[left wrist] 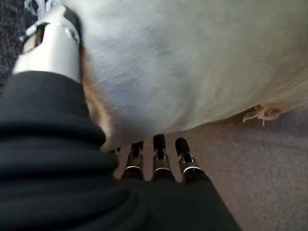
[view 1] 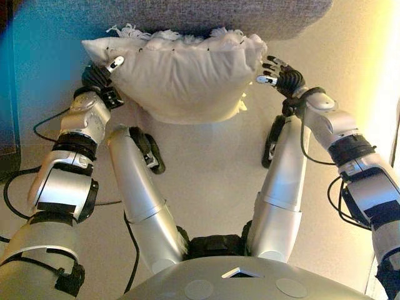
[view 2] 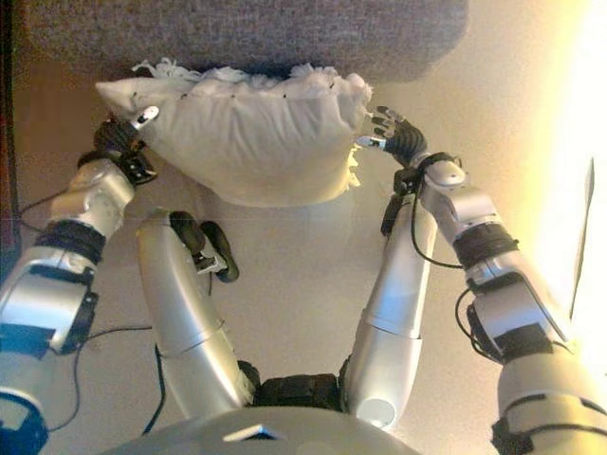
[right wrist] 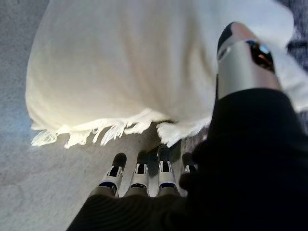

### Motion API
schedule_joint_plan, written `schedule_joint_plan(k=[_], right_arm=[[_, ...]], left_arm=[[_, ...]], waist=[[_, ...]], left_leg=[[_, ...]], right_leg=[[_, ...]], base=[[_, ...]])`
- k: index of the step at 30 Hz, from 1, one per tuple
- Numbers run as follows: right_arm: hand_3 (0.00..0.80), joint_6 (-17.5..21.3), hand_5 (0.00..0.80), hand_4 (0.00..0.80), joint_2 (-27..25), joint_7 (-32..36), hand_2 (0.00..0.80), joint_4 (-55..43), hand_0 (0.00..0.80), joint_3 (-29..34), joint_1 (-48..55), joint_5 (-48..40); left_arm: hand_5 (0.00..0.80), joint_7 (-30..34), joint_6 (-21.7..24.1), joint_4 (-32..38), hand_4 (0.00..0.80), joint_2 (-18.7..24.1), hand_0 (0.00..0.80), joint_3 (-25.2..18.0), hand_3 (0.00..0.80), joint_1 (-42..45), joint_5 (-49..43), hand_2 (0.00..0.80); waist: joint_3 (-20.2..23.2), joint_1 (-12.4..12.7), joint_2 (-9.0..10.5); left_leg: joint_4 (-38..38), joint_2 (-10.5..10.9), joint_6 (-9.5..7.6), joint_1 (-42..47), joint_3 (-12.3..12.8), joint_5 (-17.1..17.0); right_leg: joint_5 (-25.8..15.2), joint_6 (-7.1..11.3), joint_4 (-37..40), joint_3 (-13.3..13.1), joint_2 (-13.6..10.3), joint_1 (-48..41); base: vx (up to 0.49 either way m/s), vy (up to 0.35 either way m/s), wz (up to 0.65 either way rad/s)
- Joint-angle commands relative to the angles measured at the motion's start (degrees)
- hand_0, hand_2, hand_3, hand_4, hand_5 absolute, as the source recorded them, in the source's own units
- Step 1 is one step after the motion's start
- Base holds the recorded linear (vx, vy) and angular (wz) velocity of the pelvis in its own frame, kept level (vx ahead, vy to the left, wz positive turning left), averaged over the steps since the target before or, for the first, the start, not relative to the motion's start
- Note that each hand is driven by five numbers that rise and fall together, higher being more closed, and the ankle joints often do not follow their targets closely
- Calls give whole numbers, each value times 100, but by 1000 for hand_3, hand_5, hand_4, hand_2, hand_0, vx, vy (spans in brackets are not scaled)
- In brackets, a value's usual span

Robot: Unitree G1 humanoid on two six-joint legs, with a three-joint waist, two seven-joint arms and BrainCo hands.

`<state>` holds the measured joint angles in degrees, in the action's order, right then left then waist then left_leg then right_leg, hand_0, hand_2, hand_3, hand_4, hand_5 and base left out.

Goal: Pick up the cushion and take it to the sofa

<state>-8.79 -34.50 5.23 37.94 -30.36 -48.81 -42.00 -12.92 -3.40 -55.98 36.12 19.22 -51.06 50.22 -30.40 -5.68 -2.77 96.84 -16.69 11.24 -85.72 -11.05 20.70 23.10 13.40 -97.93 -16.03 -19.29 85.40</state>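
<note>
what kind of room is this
Probably a living room: a grey fabric sofa runs along the far edge, a fringed white cushion is between the left hand and right hand, over a pale floor.

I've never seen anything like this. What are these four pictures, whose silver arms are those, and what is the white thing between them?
It is a humanoid robot seen through its own cameras. Two pictures look down from its head; two sit on its wrists, looking along the fingers. The white thing is a fringed cushion, between the left hand and the right hand, one at each end. The fingers are spread open. The grey strip beyond the cushion is the sofa, standing on a pale floor.
</note>
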Motion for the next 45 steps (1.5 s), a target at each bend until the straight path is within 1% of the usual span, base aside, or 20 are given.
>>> schedule_joint_plan(k=[1,10,11,12,13,14,15,16,21,24,26,30,33,36,39,40,41,42,44,45], right_arm=[[0,27,0,0,300,-115,0,10,0,-118,-498,-36],[0,-260,0,0,580,-183,0,-192,0,-383,-863,-71],[0,-322,0,0,604,-148,0,-229,0,-409,-894,-56],[0,-359,0,0,644,-104,0,-259,0,-445,-942,21],[0,-389,0,0,677,-25,0,-298,0,-474,-977,96],[398,-425,398,398,717,-25,398,-354,398,-503,-1007,155],[772,-448,772,772,786,-58,772,-393,772,-567,-1076,174],[800,-445,800,800,843,-57,800,-406,800,-607,-1139,143],[800,-534,800,800,1065,-187,800,-527,800,-708,-1292,157],[800,-533,800,800,1072,-366,800,-629,800,-718,-1231,50],[800,-484,800,800,1054,-471,800,-686,800,-684,-1173,-44],[800,-159,800,800,1096,-695,800,-781,800,-450,-970,-164],[800,215,800,800,1139,-620,800,-806,800,-246,-921,-26],[800,666,800,800,1099,-440,800,-940,800,-57,-756,31],[800,1062,800,800,1115,-389,800,-1305,800,207,-293,112],[800,1169,800,800,1135,-446,800,-1464,800,307,-86,197],[800,1234,800,800,1149,-482,800,-1553,800,358,48,267],[800,1409,800,800,1161,-613,800,-1757,800,444,281,424],[800,1524,800,800,1178,-828,800,-2115,800,620,624,452],[800,1556,800,800,1224,-898,800,-2241,800,694,806,390]], left_arm=[[0,-53,146,-327,0,6,0,103,0,-422,-129,0],[0,779,278,130,0,-302,0,410,0,-718,173,0],[166,876,245,244,166,-349,166,440,166,-754,137,166],[461,981,216,337,461,-401,461,494,461,-795,134,461],[671,1082,195,400,671,-440,671,531,671,-818,127,671],[800,1165,200,470,800,-488,800,573,800,-829,116,800],[800,1245,199,554,800,-558,800,647,800,-851,113,800],[800,1316,181,599,800,-598,800,703,800,-886,95,800],[800,1573,235,713,800,-743,800,847,800,-908,-32,800],[800,1663,449,817,800,-765,800,865,800,-859,9,800],[800,1720,537,914,800,-782,800,817,800,-804,-22,800],[800,1708,730,1175,800,-831,800,770,800,-731,-97,800],[800,1688,1016,1239,800,-856,800,684,800,-772,-176,800],[800,1663,1476,1357,800,-873,800,506,800,-657,-94,800],[800,1347,2138,1620,800,-942,800,246,800,-325,-403,800],[800,1150,2305,1749,800,-982,800,153,800,-160,-707,800],[800,1002,2342,1848,800,-1006,800,117,800,-55,-872,800],[800,736,2352,2068,800,-1002,800,46,800,163,-1129,800],[800,579,2379,2430,800,-963,800,-60,800,497,-1204,800],[800,542,2320,2634,800,-969,800,-162,800,697,-1187,800]], waist=[[62,-24,-185],[61,-1,-233],[61,3,-236],[61,11,-240],[61,18,-243],[61,21,-247],[61,29,-249],[61,35,-250],[61,67,-251],[61,85,-233],[61,91,-227],[62,105,-222],[105,105,-219],[242,96,-202],[384,114,-180],[422,137,-172],[436,151,-165],[480,188,-151],[564,247,-108],[625,291,-69]], left_leg=[[-84,-113,-651,-23,657,390],[-71,-60,-668,-71,688,373],[-80,-59,-672,-72,690,373],[-84,-52,-671,-72,693,372],[-83,-40,-669,-69,697,373],[-87,-30,-675,-62,705,377],[-105,-28,-688,-37,716,368],[-95,-22,-688,-33,717,365],[-79,-21,-684,8,706,357],[-85,-15,-684,48,690,354],[-123,-16,-685,87,687,341],[-462,-21,-621,303,726,267],[-1102,-77,-536,709,828,156],[-1929,-68,-461,1200,973,-89],[-2752,-26,-412,1800,1155,-382],[-3093,0,-402,2052,1193,-490],[-3277,19,-401,2211,1213,-552],[-3612,67,-403,2494,1237,-669],[-4201,155,-396,2966,1212,-877],[-4500,248,-417,3257,1202,-961]], right_leg=[[-612,-866,657,-11,-322,62],[-667,-870,719,-79,-301,39],[-677,-865,741,-79,-302,35],[-698,-860,769,-82,-304,29],[-713,-854,787,-82,-305,21],[-722,-849,806,-81,-306,12],[-743,-850,832,-79,-303,-5],[-753,-853,836,-79,-296,-20],[-739,-864,819,-69,-301,-86],[-715,-874,802,-55,-308,-138],[-702,-881,804,-37,-302,-165],[-658,-868,1008,100,-276,-409],[-678,-801,1555,331,-279,-813],[-797,-729,2331,639,-265,-1338],[-940,-644,2983,936,-219,-1952],[-998,-617,3223,1021,-198,-2193],[-1031,-612,3365,1072,-184,-2349],[-1081,-613,3637,1150,-140,-2641],[-1156,-611,4063,1256,-75,-3088],[-1205,-613,4325,1328,-48,-3369]], base=[[-15,47,1],[-2,4,0],[0,0,0],[0,0,0],[0,0,0],[-1,-14,3],[-2,-13,4],[-3,-13,3],[-1,-2,1],[3,-42,3],[0,0,0],[-28,-49,2],[-100,-36,5],[-92,-29,4],[-46,-60,-1],[-19,-57,1],[-3,-80,6],[11,-83,11],[41,-105,16],[125,-126,18]])
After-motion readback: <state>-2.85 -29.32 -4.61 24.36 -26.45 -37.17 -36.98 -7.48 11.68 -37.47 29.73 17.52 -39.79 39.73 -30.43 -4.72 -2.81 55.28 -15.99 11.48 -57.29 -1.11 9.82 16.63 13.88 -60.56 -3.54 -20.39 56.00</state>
